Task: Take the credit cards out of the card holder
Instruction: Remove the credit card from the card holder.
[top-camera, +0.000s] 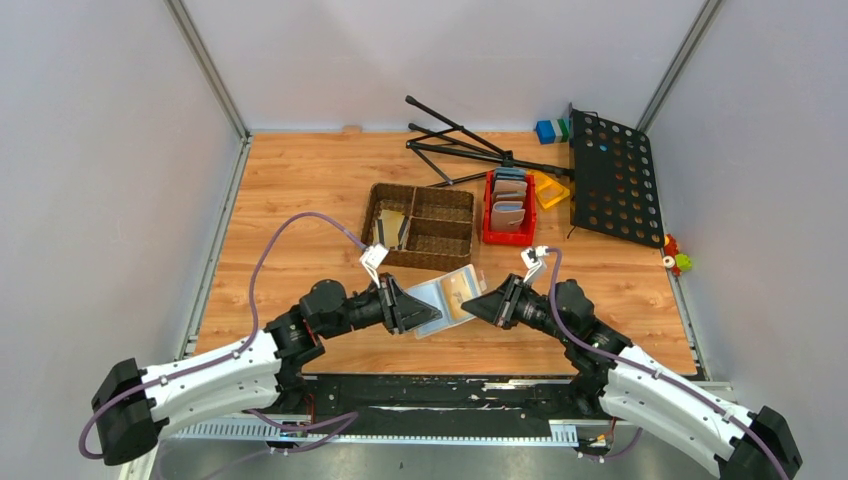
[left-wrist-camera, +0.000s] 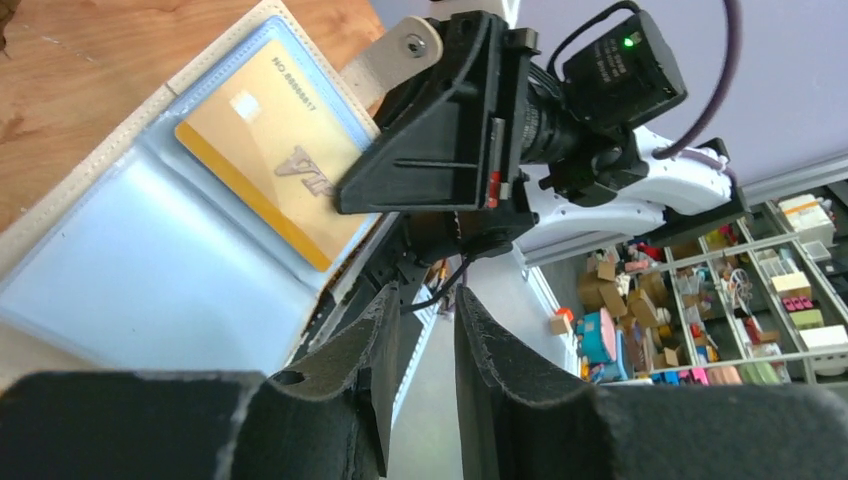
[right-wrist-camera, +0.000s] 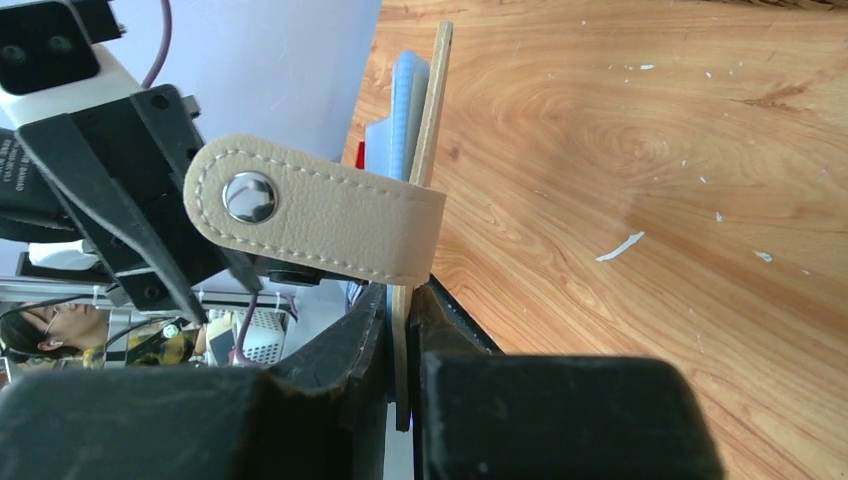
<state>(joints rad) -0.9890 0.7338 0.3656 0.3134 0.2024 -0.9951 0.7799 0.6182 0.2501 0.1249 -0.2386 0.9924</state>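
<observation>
Top external: arms angled inward, R jaws clamp card holder (top-camera: 440, 293) edge, L jaws part-open, empty.

Right fingers (left-wrist-camera: 430, 150) hide a corner of the gold card (left-wrist-camera: 265, 150); the card holder (left-wrist-camera: 130, 280) seems cropped at left.

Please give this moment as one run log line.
right gripper: shut on card holder | left gripper: open beside card holder | gold card: in card holder
</observation>
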